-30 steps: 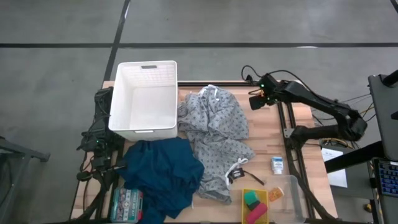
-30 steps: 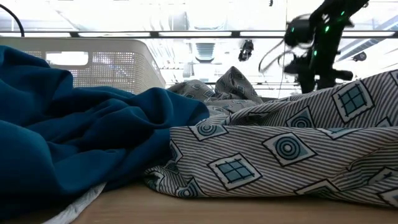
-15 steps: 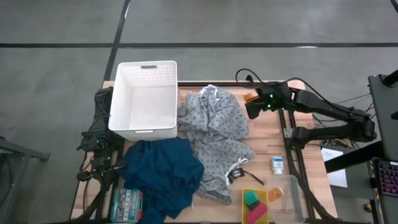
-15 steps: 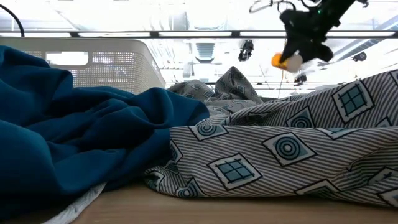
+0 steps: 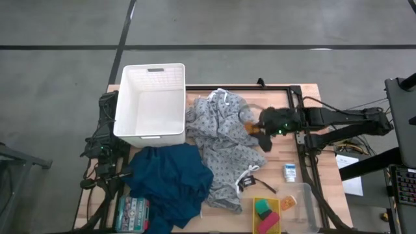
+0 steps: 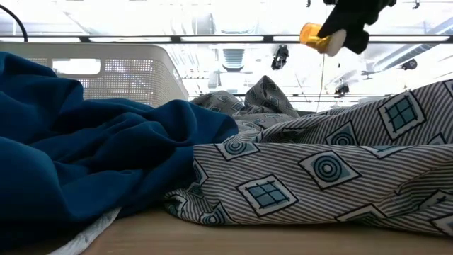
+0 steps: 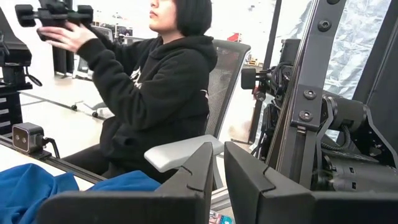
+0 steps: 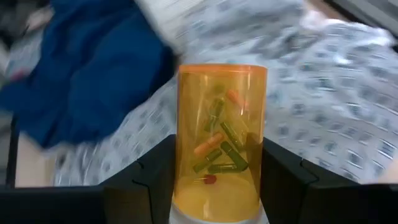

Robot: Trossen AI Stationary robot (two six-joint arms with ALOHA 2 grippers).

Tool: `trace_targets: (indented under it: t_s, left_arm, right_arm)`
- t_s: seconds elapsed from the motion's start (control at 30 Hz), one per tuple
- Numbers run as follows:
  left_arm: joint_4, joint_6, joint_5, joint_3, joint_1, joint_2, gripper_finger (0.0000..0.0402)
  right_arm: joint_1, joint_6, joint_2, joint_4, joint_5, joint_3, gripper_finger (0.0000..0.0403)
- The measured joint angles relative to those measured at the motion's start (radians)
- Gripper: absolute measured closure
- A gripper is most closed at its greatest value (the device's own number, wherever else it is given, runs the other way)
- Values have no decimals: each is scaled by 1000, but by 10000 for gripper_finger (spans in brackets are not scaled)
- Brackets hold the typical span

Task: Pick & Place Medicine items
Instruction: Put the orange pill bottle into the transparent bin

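Note:
My right gripper (image 5: 259, 127) hangs in the air over the grey patterned cloth (image 5: 224, 146) and is shut on an orange pill bottle (image 8: 221, 137) with capsules inside and a white cap. The low view shows the bottle (image 6: 311, 33) high above the cloth. A small white bottle with blue print (image 5: 290, 172) lies flat on the wood near the table's right edge. Tiny orange pieces (image 5: 288, 203) lie farther toward the near edge. My left gripper (image 7: 218, 163) is parked off the table's left edge, shut and empty. My right gripper pinches the orange bottle between its two fingers (image 8: 155, 174), on the side walls of the bottle's capped end (image 8: 217, 202). The fingers lie along the bottle and come slanting down from the table's right. The bottle is lifted clear, its orange end (image 6: 308, 32) sticking out toward the table's left.
A white basket (image 5: 151, 101) stands at the far left. A blue cloth (image 5: 170, 182) lies heaped near the near edge. A yellow tray with green and pink blocks (image 5: 265, 214), a clear bin (image 5: 307, 201) and a flat green-and-white box (image 5: 132, 211) sit along the near edge. A person sits beyond the table (image 7: 155, 93).
My right gripper rose from low behind the cloth at the far right with the orange bottle in its fingers. It then moved toward the near edge and a little left, out over the grey cloth, turning as it went. The bottle is now lifted clear and higher.

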Motion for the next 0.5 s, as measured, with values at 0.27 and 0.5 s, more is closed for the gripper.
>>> trace_targets:
  t_s: [0.27, 0.5]
  left_arm:
    - [0, 0, 0, 0, 0, 0, 355]
    - [0, 0, 0, 0, 0, 0, 355]
  right_arm:
    - [188, 12, 30, 2, 3, 0, 204]
    - [313, 68, 66, 3, 2, 0, 203]
